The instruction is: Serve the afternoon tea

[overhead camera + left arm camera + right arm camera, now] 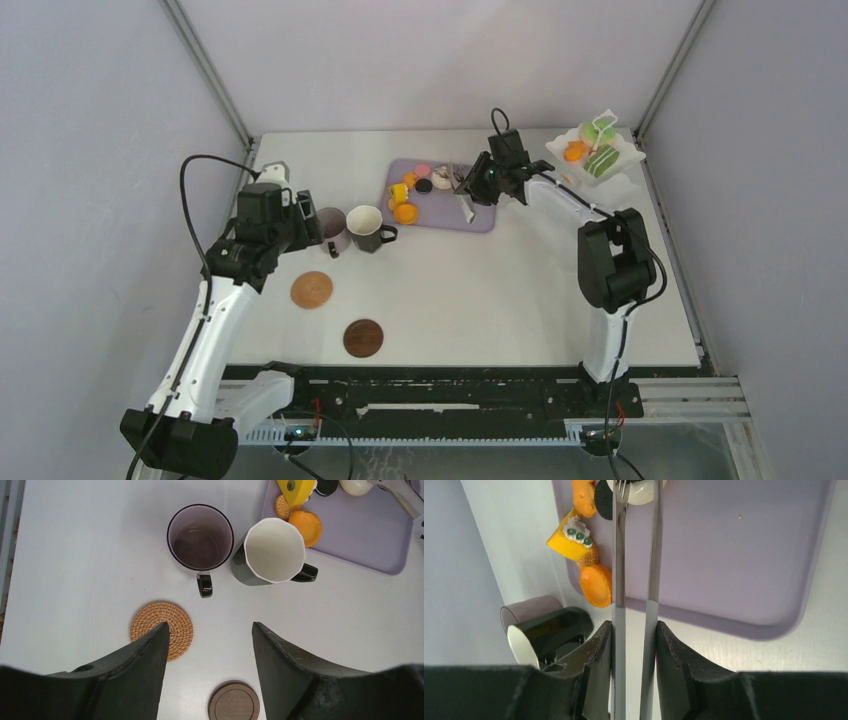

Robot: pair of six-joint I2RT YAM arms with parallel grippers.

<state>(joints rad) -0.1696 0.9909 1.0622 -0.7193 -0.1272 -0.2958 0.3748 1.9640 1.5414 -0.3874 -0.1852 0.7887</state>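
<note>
target: white sweet (441,182) on lilac tray (734,555), 12 o'clock in right wrist view, between tongs (619,555) tips | right gripper (634,627) pinching the tongs | left gripper (210,625) spread, holding nothing | advice: squeeze gently, lift straight up | unclear: sweet cropped at frame edge, tip contact not visible

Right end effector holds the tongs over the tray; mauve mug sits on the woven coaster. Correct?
Not quite. The mauve mug stands on the bare table, apart from the woven coaster, as the left wrist view shows. The right end effector does hold the tongs over the tray.
</note>
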